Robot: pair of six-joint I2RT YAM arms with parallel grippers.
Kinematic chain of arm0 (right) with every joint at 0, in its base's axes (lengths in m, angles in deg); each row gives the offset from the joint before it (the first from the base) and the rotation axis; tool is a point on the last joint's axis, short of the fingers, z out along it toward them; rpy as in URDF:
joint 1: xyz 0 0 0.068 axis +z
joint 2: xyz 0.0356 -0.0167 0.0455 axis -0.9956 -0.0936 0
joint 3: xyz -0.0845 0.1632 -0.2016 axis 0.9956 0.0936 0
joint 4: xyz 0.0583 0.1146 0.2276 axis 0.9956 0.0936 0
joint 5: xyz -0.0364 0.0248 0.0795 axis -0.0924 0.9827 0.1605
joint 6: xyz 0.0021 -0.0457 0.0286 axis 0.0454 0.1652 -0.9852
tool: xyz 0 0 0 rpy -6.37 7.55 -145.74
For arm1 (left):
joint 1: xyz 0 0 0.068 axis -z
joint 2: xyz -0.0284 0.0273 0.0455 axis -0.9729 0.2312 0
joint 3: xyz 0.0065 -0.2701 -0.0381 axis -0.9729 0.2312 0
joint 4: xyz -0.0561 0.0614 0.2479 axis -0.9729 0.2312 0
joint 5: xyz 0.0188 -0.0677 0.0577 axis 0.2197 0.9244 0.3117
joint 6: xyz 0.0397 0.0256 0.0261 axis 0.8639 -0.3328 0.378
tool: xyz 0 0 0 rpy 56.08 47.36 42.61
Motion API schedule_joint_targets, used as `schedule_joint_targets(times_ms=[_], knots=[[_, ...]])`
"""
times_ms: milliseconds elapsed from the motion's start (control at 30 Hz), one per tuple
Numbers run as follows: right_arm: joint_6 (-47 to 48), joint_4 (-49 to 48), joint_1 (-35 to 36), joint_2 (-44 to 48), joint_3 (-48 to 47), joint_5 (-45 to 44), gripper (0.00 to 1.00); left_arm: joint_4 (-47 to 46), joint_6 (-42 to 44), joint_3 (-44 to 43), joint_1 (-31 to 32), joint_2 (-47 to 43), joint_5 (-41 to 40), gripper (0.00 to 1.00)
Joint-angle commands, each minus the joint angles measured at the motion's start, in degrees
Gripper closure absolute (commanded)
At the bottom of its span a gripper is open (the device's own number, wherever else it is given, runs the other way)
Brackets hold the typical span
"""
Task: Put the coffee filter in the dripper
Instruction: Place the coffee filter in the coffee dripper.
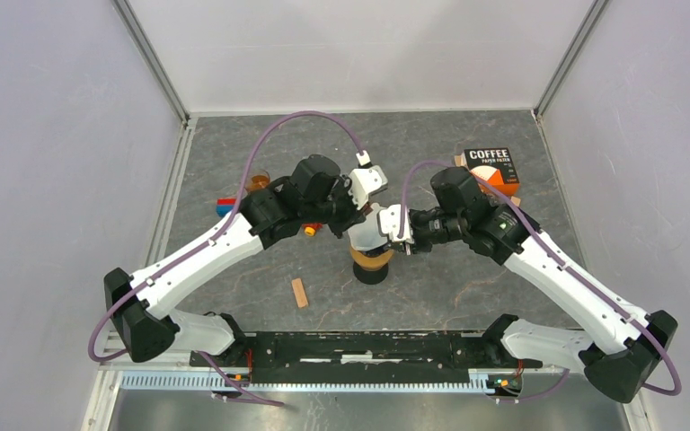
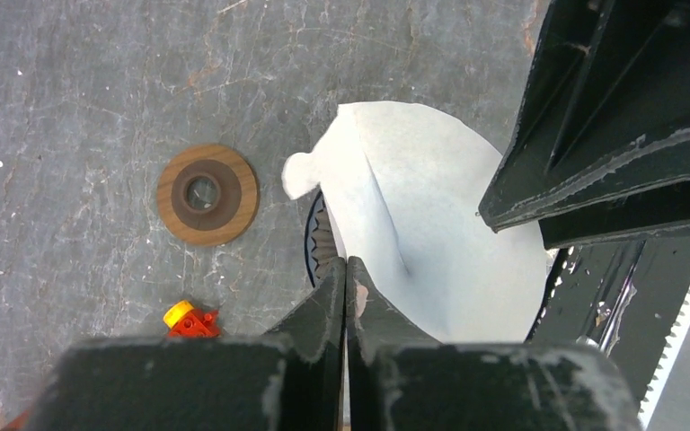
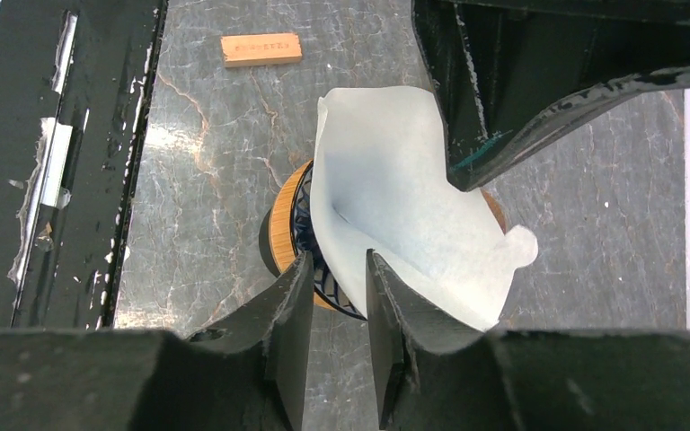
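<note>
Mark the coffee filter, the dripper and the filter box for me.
coffee filter (image 2: 431, 206), left wrist view, middle of the white paper.
dripper (image 3: 286, 229), right wrist view, wooden collar on its left side.
filter box (image 1: 488, 165), top view, printed top face.

"COFFEE" – smaller "PAPER FILTER" beneath – white lettering on the black part of the box (image 1: 488, 167)

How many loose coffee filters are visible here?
1: the white filter over the dripper, pinched by the left gripper. The coffee box may hold more.
</note>
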Motion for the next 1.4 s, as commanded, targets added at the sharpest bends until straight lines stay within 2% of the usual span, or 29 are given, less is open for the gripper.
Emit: schedule_joint_targets(times_ms=[0,367,567,1200,1367], knots=[[0.75,-0.99,-0.1,-0.27,-0.14,0.42,0.68,-0.58,2.45,1.0,-0.3,-2.05,0.35,0.98],[0.89,-1.46,-0.12,-0.81,1.46,1.1,0.92,-2.04,1.82,4.18,-0.31,-2.73,0.44,0.98],[0.95,-1.8,-0.1,-0.7,3.04,0.93,1.0,-2.4,2.03,4.06,-0.28,-2.44,0.24,0.98],[0.89,-2.67,-0.12,-0.62,4.91,0.58,1.0,-3.28,3.41,6.34,-0.1,-2.28,-0.17,0.98],[0.89,-2.34,-0.11,-0.84,4.19,0.66,0.97,-3.37,3.49,5.87,-0.08,-2.29,-0.17,0.98]])
